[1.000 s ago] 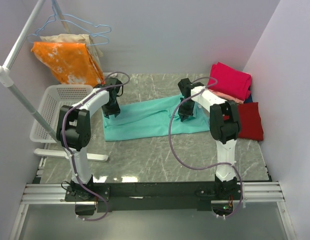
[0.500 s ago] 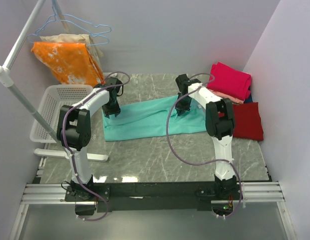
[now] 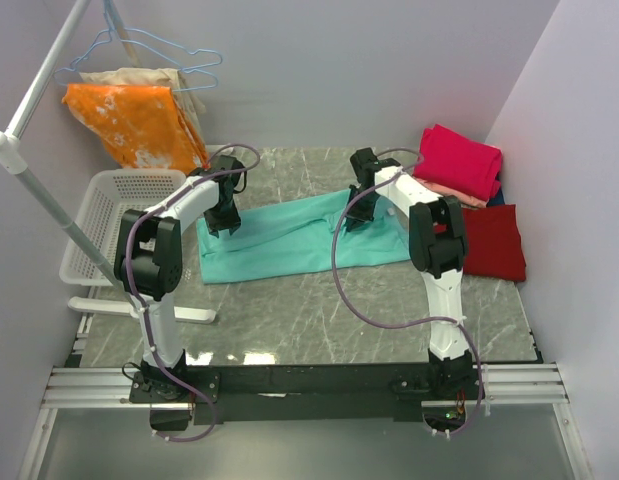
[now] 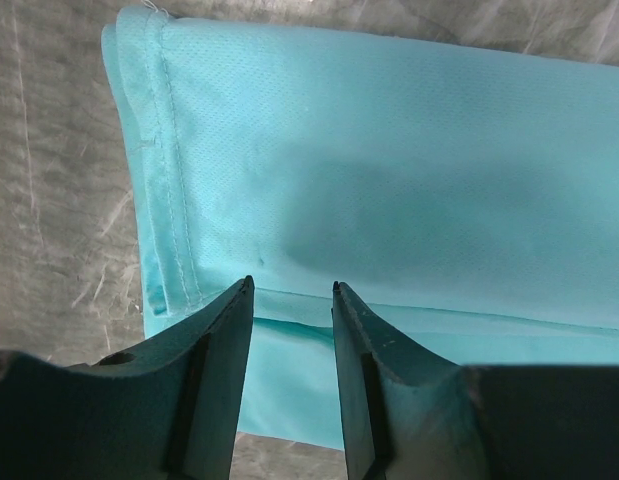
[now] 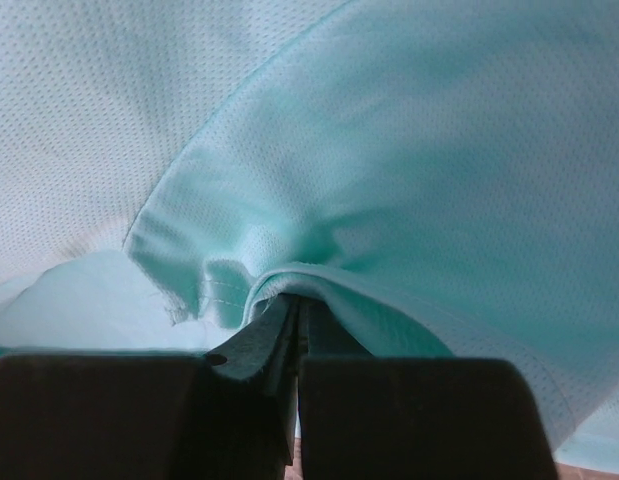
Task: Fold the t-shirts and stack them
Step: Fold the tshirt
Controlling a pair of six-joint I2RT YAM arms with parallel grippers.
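Note:
A teal t-shirt [image 3: 289, 238] lies folded lengthwise across the middle of the marble table. My left gripper [image 3: 223, 215] hovers over its far left end, jaws open, with a hemmed edge [image 4: 169, 200] just beyond the fingertips [image 4: 241, 300]. My right gripper [image 3: 357, 218] is shut on a fold of the teal t-shirt [image 5: 389, 150] near its far right end, and the cloth drapes over the jaws. A magenta-pink t-shirt [image 3: 461, 160] sits folded on a salmon one [image 3: 459, 193] at the back right. A dark red t-shirt [image 3: 497, 242] lies beside them.
A white basket [image 3: 109, 215] stands at the left table edge. An orange white-blotched cloth [image 3: 139, 120] and a beige cloth [image 3: 139, 76] hang from hangers on a rail at the back left. The right wall is close to the stacked shirts.
My right gripper has moved a little left and away with the pinched teal cloth, and the shirt's right end has shifted with it. The left gripper has barely moved.

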